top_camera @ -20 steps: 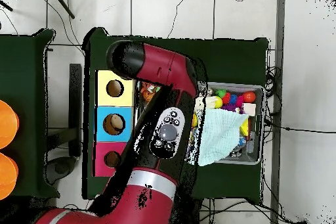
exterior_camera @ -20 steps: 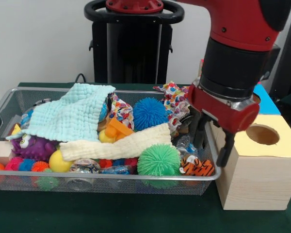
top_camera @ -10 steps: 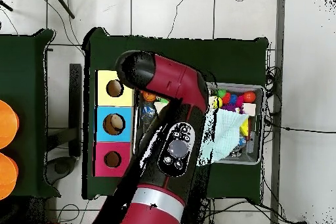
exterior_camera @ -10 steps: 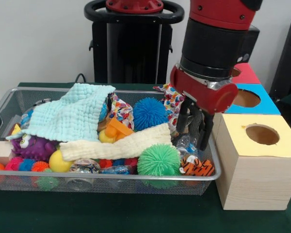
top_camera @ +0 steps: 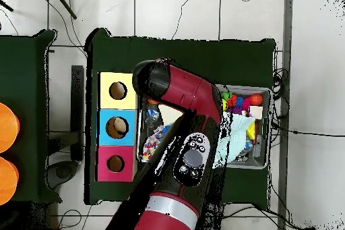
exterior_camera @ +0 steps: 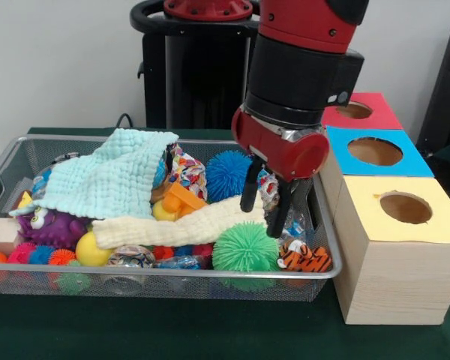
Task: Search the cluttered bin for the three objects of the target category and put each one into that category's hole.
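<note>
My gripper [exterior_camera: 264, 201] hangs open and empty over the right part of the wire bin [exterior_camera: 172, 274]. Its black fingers [exterior_camera: 247, 184] reach down just above the end of a cream cloth [exterior_camera: 172, 226] and a green spiky ball [exterior_camera: 245, 248]. A patterned cloth [exterior_camera: 184, 169] and a blue spiky ball [exterior_camera: 226, 174] lie behind them. A tiger toy [exterior_camera: 304, 257] sits in the bin's right front corner. To the right stand the boxes with the yellow hole [exterior_camera: 405, 208], blue hole [exterior_camera: 375, 151] and red hole [exterior_camera: 354, 111]. In the overhead view the arm [top_camera: 189, 126] hides the gripper.
A light blue cloth [exterior_camera: 112, 178] covers the bin's left rear. A purple toy [exterior_camera: 49, 225], a yellow ball [exterior_camera: 90, 251], small spiky balls and a wooden block [exterior_camera: 0, 232] crowd the left front. An orange toy [exterior_camera: 181, 199] pokes out at mid-bin.
The arm has swung from the edge of the yellow box leftward in the front view, over the bin. The fingers stay open and hold nothing.
</note>
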Controlling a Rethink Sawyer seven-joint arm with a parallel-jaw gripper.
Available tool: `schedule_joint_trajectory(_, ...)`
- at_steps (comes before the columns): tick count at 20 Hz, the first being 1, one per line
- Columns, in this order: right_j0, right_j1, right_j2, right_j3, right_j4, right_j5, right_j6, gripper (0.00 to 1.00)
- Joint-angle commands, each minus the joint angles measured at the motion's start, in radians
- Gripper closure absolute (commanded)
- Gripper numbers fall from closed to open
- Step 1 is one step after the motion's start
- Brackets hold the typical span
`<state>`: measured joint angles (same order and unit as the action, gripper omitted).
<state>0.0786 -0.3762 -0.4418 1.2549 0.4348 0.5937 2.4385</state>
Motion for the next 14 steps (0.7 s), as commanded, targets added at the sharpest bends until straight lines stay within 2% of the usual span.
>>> schedule_joint_trajectory(1, -0.044, 0.007, 0.159, 0.125, 0.01, -0.058, 0.089, 0.0)
schedule_joint_trajectory(14, -0.02, 0.002, 0.151, 0.156, 0.013, -0.083, 0.135, 0.0)
